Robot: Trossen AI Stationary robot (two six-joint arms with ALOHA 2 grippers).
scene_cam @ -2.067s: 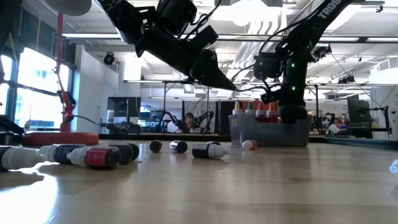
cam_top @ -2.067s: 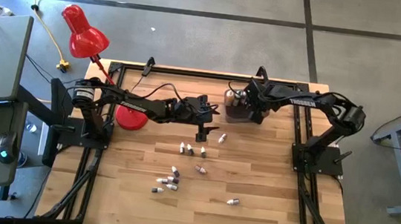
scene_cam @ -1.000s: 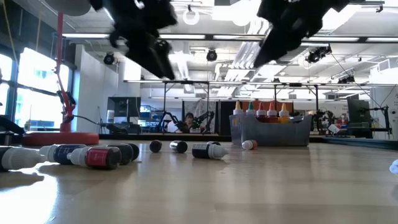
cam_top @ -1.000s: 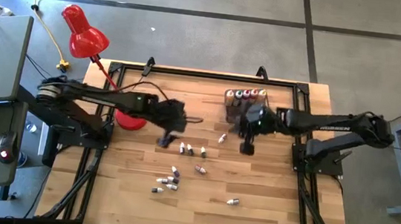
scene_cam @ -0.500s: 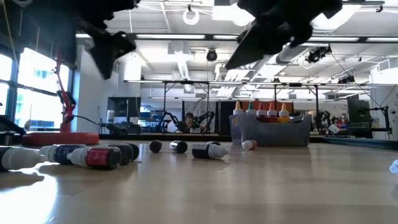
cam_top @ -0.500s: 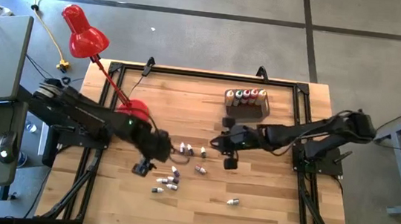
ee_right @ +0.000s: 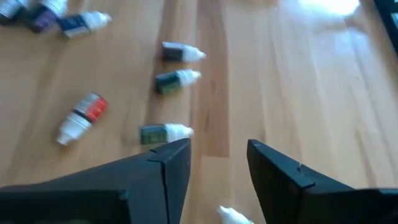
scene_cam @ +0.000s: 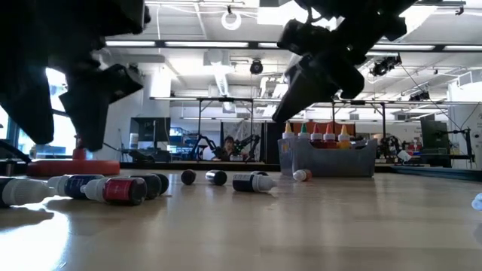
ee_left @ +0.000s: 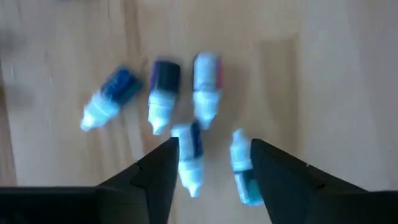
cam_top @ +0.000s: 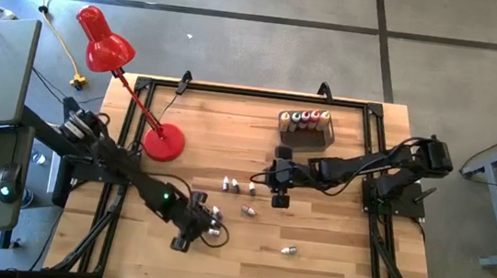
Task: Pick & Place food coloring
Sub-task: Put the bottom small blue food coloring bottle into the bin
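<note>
I see my left gripper [ee_left: 211, 163] parted, empty, above small dark-and-white squeeze bottles [ee_left: 163, 93]; right gripper [ee_right: 217, 158] likewise parted, empty.

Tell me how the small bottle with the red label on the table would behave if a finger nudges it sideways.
The red-labelled bottle lies on its side on the bare wooden table, so it would probably roll. Its pointed white cap end looks narrower, so it may curve rather than roll straight. It looks tiny beside the right gripper, so likely light and easily knocked away.

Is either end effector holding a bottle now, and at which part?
No. The left end effector and the right end effector are both open and empty above the lying small bottles.
</note>
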